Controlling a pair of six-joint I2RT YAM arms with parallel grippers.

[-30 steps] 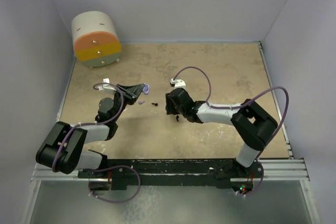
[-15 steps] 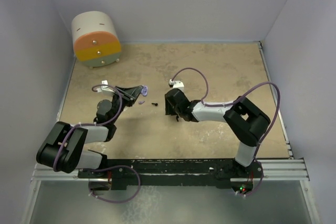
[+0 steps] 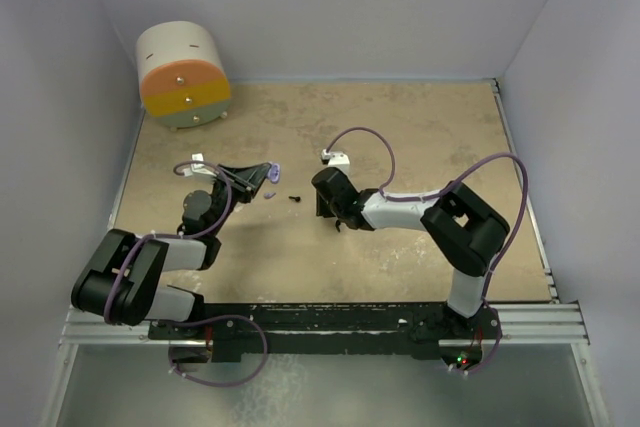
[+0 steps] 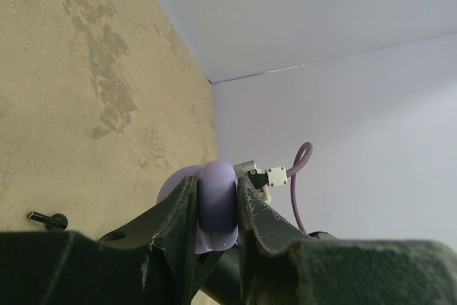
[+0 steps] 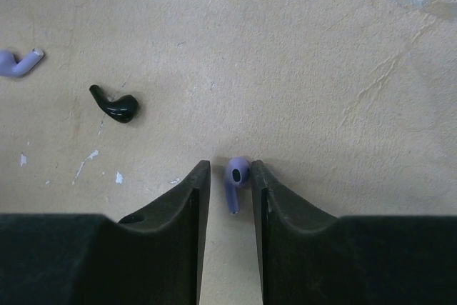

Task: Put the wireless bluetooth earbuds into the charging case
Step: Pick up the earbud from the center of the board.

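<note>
Straddling lavender earbud [image 5: 236, 173] on table [image 5: 321, 69]: right gripper [image 5: 230, 166], fingers narrowly apart, not yet pinching. Bud lies between tips, head against one finger, gap at the other. Black earbud [image 5: 114, 105] and second lavender earbud [image 5: 18, 63] lie nearby, outside fingers. Left gripper [image 4: 218, 178] clamped on lavender charging case [image 4: 218, 205].

The top view looks steeply down from above and behind the arm bases [image 3: 330, 325], taking in the whole table [image 3: 420, 127]. The left wrist view skims low across it toward the far wall [image 4: 343, 5], while the right wrist view stares straight down from close by; all three share the black earbud [image 5: 114, 105] lying mid-table
</note>
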